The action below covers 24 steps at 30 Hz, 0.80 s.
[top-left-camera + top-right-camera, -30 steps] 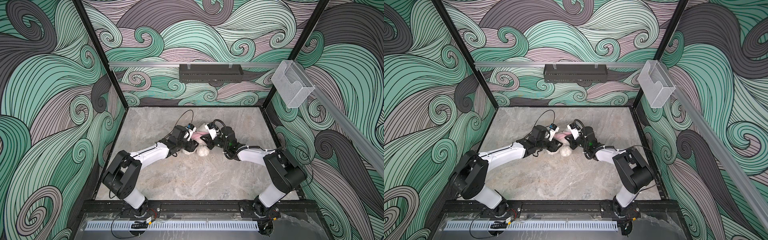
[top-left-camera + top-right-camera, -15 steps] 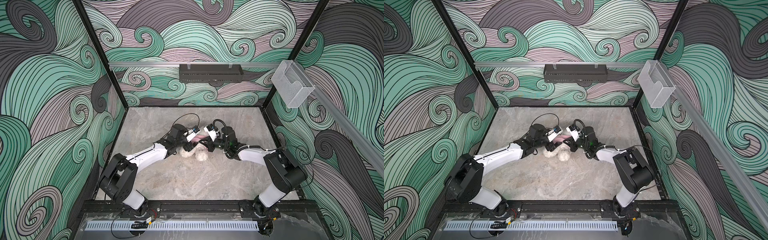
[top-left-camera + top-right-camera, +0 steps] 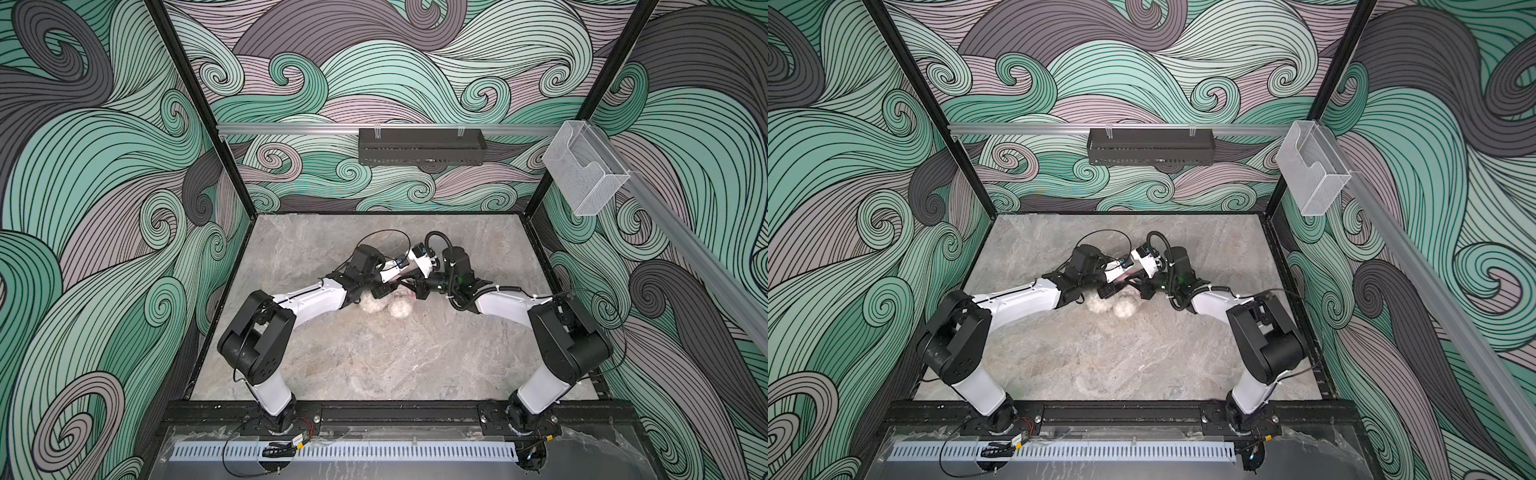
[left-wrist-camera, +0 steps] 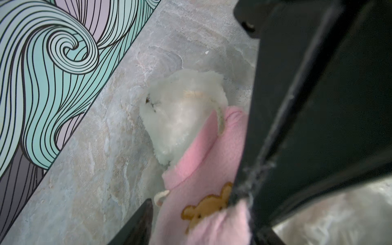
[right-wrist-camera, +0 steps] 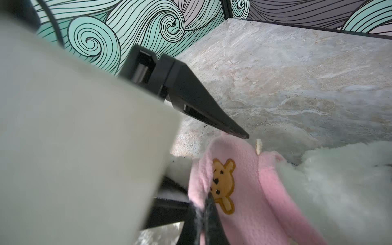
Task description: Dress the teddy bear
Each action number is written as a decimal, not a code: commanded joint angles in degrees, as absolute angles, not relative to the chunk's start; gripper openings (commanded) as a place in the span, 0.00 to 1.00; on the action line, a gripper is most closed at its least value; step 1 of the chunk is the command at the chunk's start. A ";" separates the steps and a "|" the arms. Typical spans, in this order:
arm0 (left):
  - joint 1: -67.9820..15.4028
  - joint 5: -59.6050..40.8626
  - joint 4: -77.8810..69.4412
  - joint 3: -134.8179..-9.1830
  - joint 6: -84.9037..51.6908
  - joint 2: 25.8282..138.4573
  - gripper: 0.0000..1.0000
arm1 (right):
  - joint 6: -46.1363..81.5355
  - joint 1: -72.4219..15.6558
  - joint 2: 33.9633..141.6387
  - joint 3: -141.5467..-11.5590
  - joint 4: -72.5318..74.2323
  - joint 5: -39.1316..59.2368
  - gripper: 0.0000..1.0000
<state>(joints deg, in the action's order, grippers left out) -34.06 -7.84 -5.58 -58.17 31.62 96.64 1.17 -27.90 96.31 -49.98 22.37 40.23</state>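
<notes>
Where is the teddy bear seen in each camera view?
In a top view: teddy bear near picture centre.
In a top view: teddy bear, same spot.
Left wrist: teddy bear touching pink shirt.
Right wrist: teddy bear beside pink shirt.
Shared landmark: marble table.

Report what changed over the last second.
The left arm swung its elbow outward, then back toward the middle, and more of the small fluffy white teddy bear shows beneath it. The right pincer stayed shut on the pink knit shirt with the orange bear print, in place.
</notes>
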 commanded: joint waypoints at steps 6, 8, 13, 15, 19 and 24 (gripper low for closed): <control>-32.27 0.89 -12.25 -59.67 21.16 98.14 0.57 | -9.59 -28.63 94.83 -52.70 10.73 45.49 0.00; -30.98 0.28 -11.81 -60.26 16.54 98.80 0.56 | -9.41 -28.60 94.23 -51.54 12.64 45.60 0.00; -29.73 -2.59 -10.64 -61.29 9.31 101.87 0.63 | -6.93 -29.53 95.41 -50.37 18.43 46.05 0.00; -29.63 -4.09 -10.13 -61.86 6.27 103.21 0.65 | -6.59 -30.59 96.04 -50.42 19.88 44.57 0.00; -28.91 -3.27 -10.30 -62.29 -4.12 105.70 0.60 | -6.33 -32.07 95.61 -48.61 23.27 40.09 0.00; -26.15 -0.77 -8.24 -61.57 -25.26 107.81 0.56 | -6.01 -33.23 92.07 -40.13 31.64 33.20 0.00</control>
<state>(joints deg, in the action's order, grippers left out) -30.15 -8.01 -7.99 -60.20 -9.63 105.65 -5.34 -30.81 95.79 -43.97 26.65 31.14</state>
